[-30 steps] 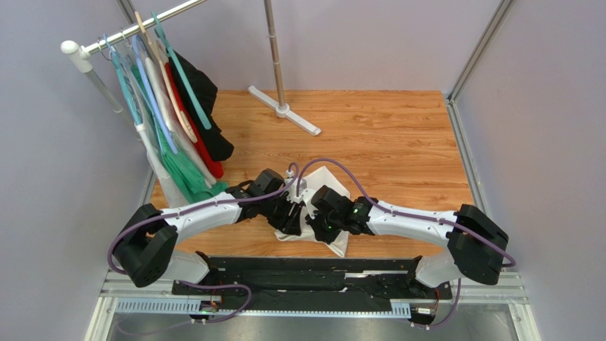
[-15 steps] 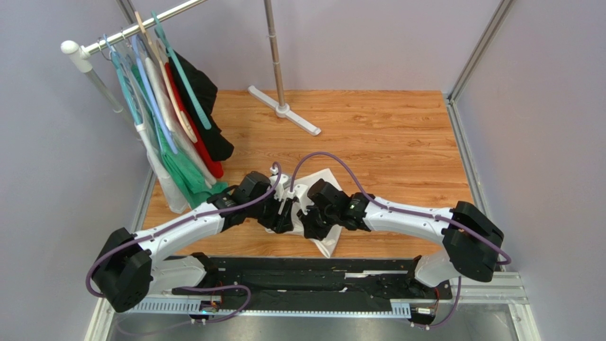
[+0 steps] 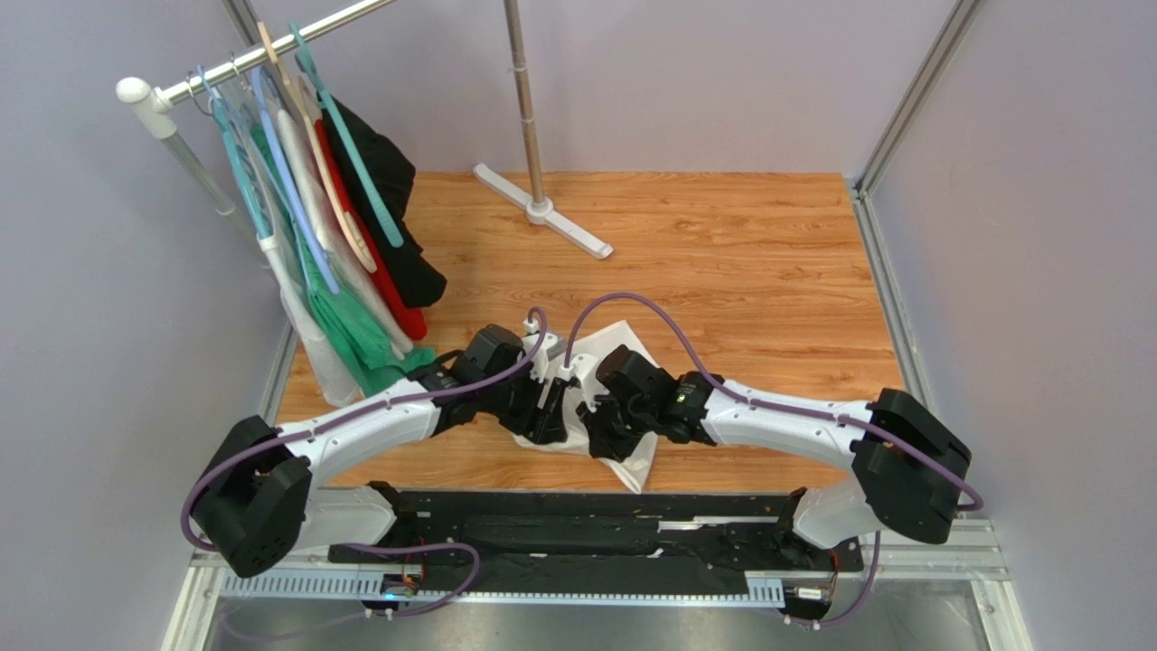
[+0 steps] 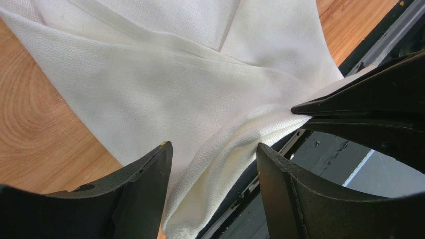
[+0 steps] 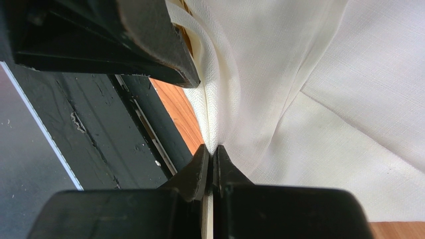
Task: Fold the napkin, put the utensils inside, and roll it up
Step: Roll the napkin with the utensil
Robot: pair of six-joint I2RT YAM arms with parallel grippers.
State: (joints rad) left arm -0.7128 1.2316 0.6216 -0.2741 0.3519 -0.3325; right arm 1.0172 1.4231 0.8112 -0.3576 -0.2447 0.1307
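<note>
The napkin (image 3: 629, 349) lies bunched on the wooden surface (image 3: 774, 271) between both arms, close to the near edge. The right pincer (image 5: 213, 152) is clamped on a gathered fold at the cloth's near side. The left pincer (image 4: 213, 149) is spread apart, straddling the same ridge just beside the right one. Open room lies toward the far side; the black base rail (image 3: 584, 513) bounds the near side. No utensil is visible.

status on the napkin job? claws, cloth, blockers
Left claw open over the napkin. Right claw shut on a bunched fold of it. No utensil in view. Hanging clothes close beside left arm.
</note>
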